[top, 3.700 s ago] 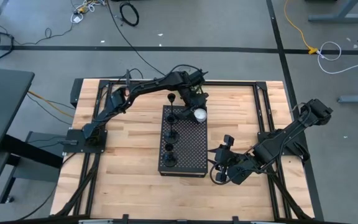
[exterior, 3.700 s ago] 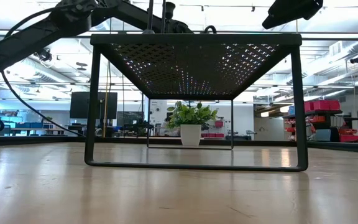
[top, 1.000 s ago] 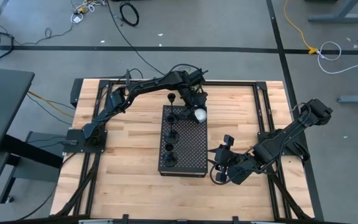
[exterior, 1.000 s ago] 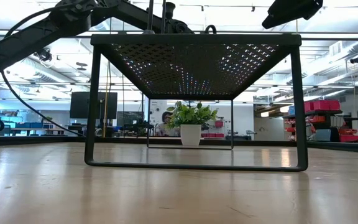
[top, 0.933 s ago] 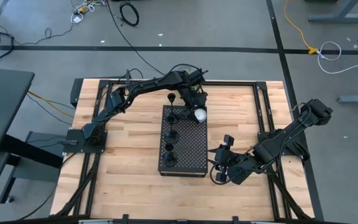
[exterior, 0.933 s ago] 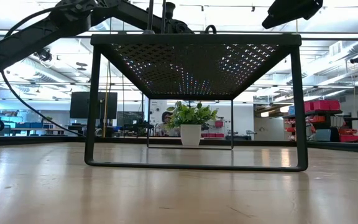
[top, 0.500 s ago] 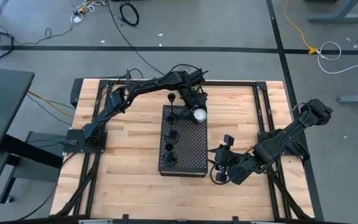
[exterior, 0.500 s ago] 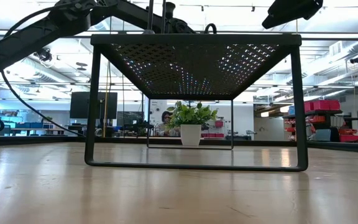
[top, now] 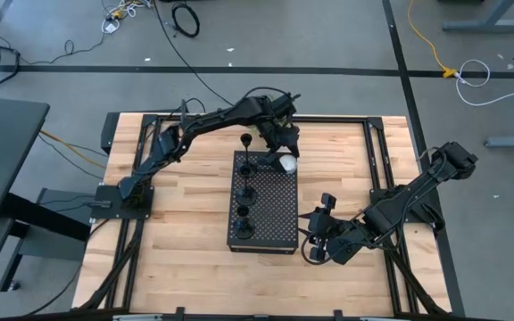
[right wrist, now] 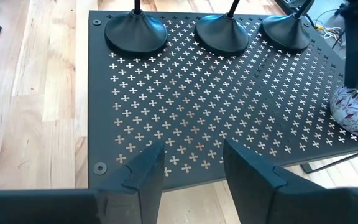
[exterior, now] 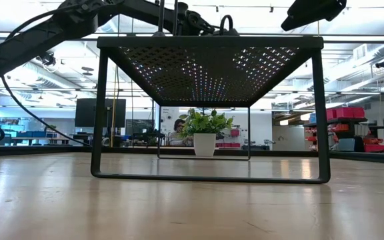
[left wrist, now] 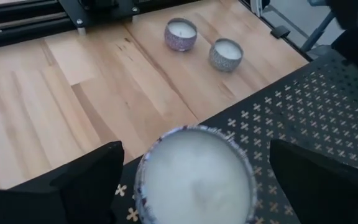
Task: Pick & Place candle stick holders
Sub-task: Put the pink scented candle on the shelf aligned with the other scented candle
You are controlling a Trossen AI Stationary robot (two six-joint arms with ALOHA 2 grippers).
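My left gripper (left wrist: 191, 186) hung spread over a white candle (left wrist: 194, 180) on the perforated box (right wrist: 229, 106); right gripper (right wrist: 191, 165) waited open nearby. Three candle stick holders (right wrist: 219, 28) stood close, so an arm swing risked toppling them.

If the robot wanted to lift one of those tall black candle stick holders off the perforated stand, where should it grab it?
Probably the thin upright stem of a candle stick holder, just above its flared base, coming in level from the stand's open side. The base is wide and sloped, so fingers would slip off it; the stem is narrow and straight. The neighbouring holders stand close, which leaves little room between them.
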